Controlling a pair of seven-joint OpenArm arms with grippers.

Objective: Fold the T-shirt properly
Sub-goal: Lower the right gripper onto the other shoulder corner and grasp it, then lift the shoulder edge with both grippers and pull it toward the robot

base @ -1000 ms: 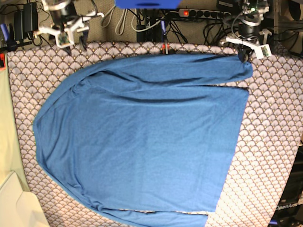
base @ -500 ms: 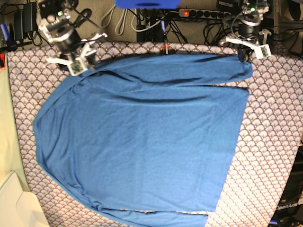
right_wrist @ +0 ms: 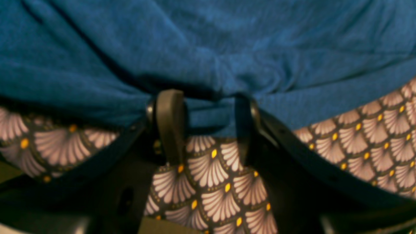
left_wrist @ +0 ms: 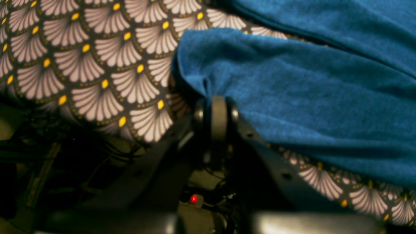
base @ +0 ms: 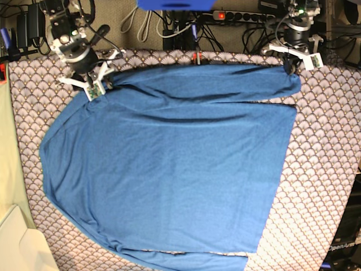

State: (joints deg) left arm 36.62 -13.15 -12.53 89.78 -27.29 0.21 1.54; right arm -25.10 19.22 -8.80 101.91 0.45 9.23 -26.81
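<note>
1. The scallop-patterned tablecloth (base: 327, 169) covers the whole work surface, a flat bed for the fold. Its grey-white fans with yellow dots carry no writing.

2. The T-shirt (base: 169, 164), plain medium blue with long sleeves, lies spread flat across the middle of the cloth, filling most of the base view. One edge runs along the 12 o'clock side, and a sleeve appears to be folded in along the 6 o'clock side. Spread out like this, it looks ready for a first fold, which I judge has not yet begun. It bears no print or label that can be read.

3. The right gripper (right_wrist: 203, 126) sits at about 10 o'clock in the base view, on the shirt's edge. Its jaws stand apart, straddling a bunched ridge of fabric but not squeezing it, probably poised to pinch that edge.

4. The left gripper (left_wrist: 217, 112) sits at about 1 o'clock in the base view, at the shirt's corner. Its jaws are together, clamped on the blue corner, likely to anchor that end so both arms can lift the edge together.

5. At about 4 o'clock, at the frame's edge, a dark base (base: 343, 248) shows faint lettering that seems to read "OpenArm", though it is too small to be sure.
</note>
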